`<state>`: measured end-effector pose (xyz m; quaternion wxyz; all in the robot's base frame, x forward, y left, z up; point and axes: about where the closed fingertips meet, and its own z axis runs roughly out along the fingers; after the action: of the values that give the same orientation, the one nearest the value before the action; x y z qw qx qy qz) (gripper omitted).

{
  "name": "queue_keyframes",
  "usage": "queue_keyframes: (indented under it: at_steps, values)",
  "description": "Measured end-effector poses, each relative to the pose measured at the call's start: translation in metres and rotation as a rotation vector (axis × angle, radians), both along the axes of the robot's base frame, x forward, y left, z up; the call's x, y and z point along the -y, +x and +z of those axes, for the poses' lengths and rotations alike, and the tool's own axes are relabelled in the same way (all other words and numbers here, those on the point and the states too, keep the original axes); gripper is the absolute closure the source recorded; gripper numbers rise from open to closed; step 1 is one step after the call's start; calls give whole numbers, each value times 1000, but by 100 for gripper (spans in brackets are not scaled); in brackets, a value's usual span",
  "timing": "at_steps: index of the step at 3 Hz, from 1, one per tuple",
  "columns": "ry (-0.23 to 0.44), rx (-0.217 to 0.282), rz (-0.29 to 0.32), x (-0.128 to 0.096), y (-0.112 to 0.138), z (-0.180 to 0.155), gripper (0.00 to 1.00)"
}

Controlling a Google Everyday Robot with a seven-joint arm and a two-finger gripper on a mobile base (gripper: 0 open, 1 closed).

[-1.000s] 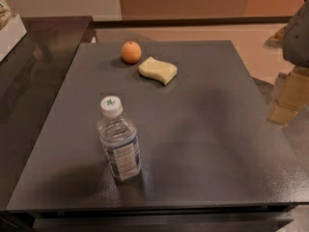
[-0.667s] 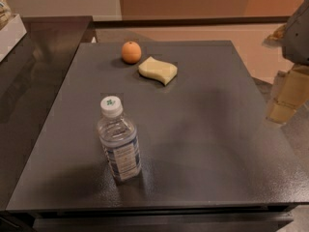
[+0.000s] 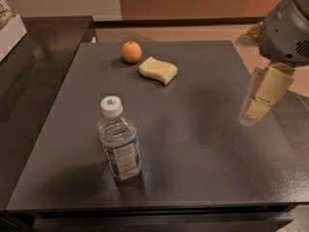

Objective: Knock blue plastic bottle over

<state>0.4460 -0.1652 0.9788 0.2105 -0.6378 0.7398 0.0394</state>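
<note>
above the table [image 3: 203,144] at right hangs the claw [image 3: 252,111], opening unclear; blue plastic bottle [image 3: 119,146] upright.

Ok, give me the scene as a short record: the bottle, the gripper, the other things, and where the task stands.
surface: dark grey table
blue plastic bottle: upright, cap on, front left of the table
gripper: over the table's right edge, well apart from the bottle
orange: far side of the table
sponge: yellow, lying flat just right of the orange
task state: bottle not yet knocked over
</note>
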Motion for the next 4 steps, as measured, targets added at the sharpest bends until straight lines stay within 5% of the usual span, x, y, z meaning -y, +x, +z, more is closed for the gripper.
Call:
queue_keyframes:
  at_steps: [4]
  values:
    - [143, -65, 432, -164, -40, -28, 0]
